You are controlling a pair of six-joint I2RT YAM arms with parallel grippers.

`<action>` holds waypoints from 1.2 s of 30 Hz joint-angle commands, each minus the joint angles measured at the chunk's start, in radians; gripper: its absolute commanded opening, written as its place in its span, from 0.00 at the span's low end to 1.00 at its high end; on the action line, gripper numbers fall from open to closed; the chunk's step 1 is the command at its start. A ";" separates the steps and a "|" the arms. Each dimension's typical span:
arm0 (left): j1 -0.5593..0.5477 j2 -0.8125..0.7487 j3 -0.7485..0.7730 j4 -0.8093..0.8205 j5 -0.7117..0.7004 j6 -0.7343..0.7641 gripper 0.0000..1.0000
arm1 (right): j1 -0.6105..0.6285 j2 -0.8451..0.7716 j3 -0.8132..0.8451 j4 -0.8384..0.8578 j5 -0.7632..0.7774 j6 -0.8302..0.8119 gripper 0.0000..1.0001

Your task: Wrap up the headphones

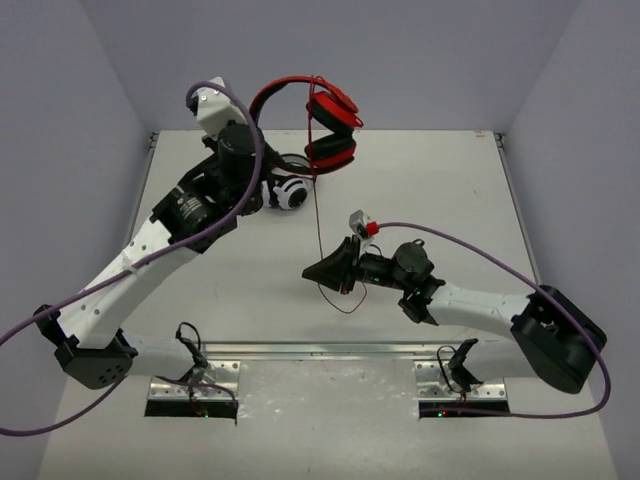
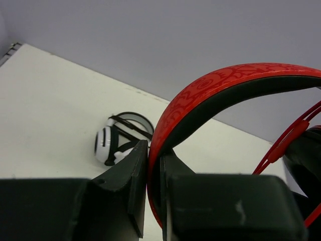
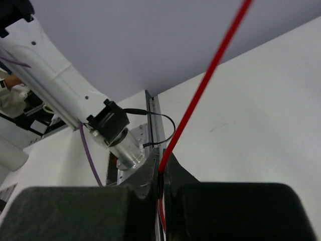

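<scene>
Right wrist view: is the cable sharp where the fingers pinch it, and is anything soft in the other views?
Right wrist: cable crisp at the right gripper, finger bodies blurred up close. Left wrist: left gripper soft, headband sharp. Top external: even light, no glare.

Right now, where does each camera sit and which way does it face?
Top external: above and behind, looking down on the table; both arms show.
Left wrist: along the left gripper, shut on the headphones.
Right wrist: along the right gripper, shut on the cable.
Shared: top and right wrist both show the cable.
</scene>
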 commanded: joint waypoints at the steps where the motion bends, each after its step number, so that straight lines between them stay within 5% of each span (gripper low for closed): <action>1: 0.079 0.020 0.055 0.048 0.026 -0.104 0.00 | 0.087 -0.101 -0.006 -0.158 0.098 -0.120 0.01; 10: 0.156 0.055 -0.168 0.069 -0.040 -0.148 0.00 | 0.228 -0.227 0.326 -0.855 0.246 -0.353 0.01; 17: 0.152 0.029 -0.506 0.019 -0.060 -0.288 0.00 | 0.256 -0.176 0.666 -1.468 0.439 -0.595 0.01; 20: 0.129 -0.081 -0.699 0.142 0.004 -0.250 0.00 | 0.256 -0.155 0.776 -1.621 0.525 -0.711 0.01; 24: 0.058 -0.175 -0.899 0.382 0.116 -0.100 0.00 | 0.256 -0.144 0.864 -1.695 0.638 -0.867 0.01; 27: -0.069 -0.178 -0.943 0.408 0.070 -0.006 0.00 | 0.256 -0.118 0.906 -1.713 0.772 -0.951 0.01; 36: -0.183 -0.238 -1.028 0.494 0.178 0.135 0.00 | 0.241 -0.038 0.895 -1.583 1.132 -1.138 0.01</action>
